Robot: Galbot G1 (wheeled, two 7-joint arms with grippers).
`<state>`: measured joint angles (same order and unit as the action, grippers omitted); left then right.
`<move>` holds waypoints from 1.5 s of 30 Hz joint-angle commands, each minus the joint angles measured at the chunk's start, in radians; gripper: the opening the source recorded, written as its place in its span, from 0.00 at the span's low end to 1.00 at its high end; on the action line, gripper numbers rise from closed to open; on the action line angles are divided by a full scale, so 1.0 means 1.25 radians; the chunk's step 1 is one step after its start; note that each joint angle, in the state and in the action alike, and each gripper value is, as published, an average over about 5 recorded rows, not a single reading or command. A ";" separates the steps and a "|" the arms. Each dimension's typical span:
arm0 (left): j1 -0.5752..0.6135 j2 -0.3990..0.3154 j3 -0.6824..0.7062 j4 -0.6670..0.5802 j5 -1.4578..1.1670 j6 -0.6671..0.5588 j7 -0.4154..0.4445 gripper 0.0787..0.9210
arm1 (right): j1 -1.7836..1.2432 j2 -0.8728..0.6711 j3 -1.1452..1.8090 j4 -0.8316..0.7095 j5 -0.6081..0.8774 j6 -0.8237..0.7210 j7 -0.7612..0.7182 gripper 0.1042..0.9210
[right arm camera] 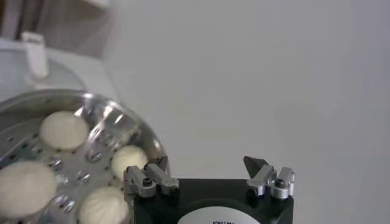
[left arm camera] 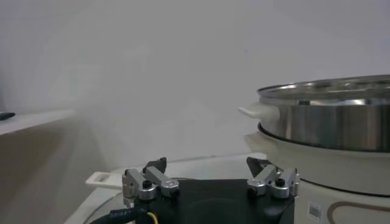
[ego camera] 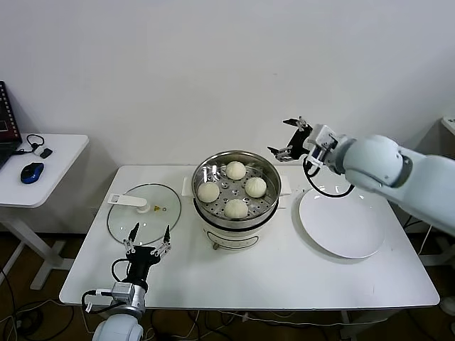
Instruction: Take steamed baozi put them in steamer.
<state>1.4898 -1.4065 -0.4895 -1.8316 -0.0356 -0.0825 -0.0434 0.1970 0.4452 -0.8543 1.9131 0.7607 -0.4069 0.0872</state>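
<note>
Right gripper (ego camera: 290, 138), spread and empty, hovers beside the steamer (ego camera: 235, 217) holding four baozi (ego camera: 236, 170); a careless swing could clip its rim.

Head camera looks down over the whole surface (ego camera: 284, 277); left wrist camera sits low beside the steamer (left arm camera: 329, 122); right wrist camera views that steamer (right arm camera: 91, 152) from above.

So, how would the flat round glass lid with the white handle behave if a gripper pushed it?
The flat round glass lid lies flat on the white table, so it would probably slide, not tip. Being glass, it looks breakable and likely slippery.
</note>
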 commanded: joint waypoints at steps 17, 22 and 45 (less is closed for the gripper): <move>0.021 -0.016 -0.003 0.004 0.026 -0.005 -0.001 0.88 | -1.408 0.597 1.166 0.112 -0.387 0.462 0.000 0.88; 0.024 -0.018 -0.005 0.001 0.027 -0.005 -0.002 0.88 | -1.455 0.671 1.148 0.106 -0.433 0.495 -0.021 0.88; 0.028 -0.024 -0.005 -0.008 0.034 -0.004 -0.003 0.88 | -1.510 0.721 1.120 0.108 -0.465 0.525 0.007 0.88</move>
<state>1.5249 -1.4372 -0.4959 -1.8403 0.0071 -0.0881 -0.0463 -1.6637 1.2948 0.5269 2.0458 0.2057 0.2247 0.0971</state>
